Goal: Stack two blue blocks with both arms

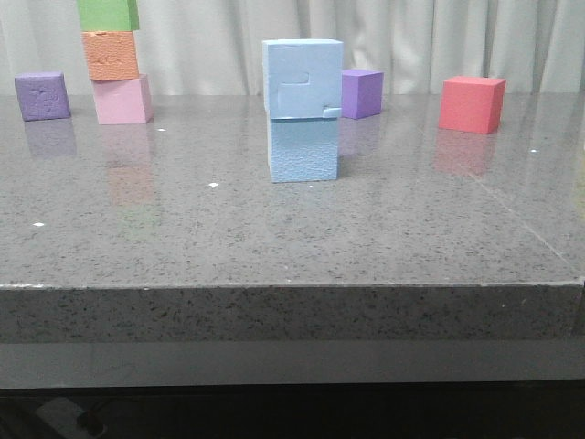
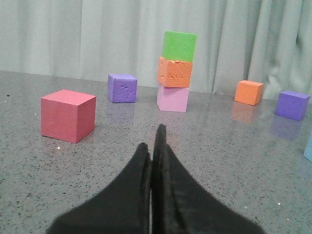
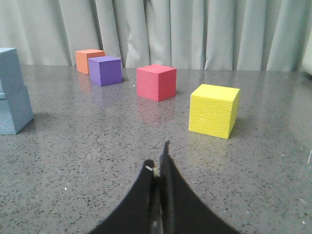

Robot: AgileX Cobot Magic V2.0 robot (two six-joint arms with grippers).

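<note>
Two pale blue blocks stand stacked in the middle of the table: the upper block [image 1: 303,79], with rectangular groove marks, rests on the lower block [image 1: 303,150]. The stack also shows at the edge of the right wrist view [image 3: 11,92]. Neither arm appears in the front view. My left gripper [image 2: 152,141] is shut and empty above bare table, far from the stack. My right gripper [image 3: 158,158] is shut and empty, the stack well off to one side of it.
A tower of pink [image 1: 122,100], orange [image 1: 111,55] and green [image 1: 108,14] cubes stands at the back left, with a purple cube [image 1: 42,96] beside it. Another purple cube [image 1: 362,93] and a red cube [image 1: 472,104] sit back right. A yellow cube [image 3: 214,110] lies near my right gripper.
</note>
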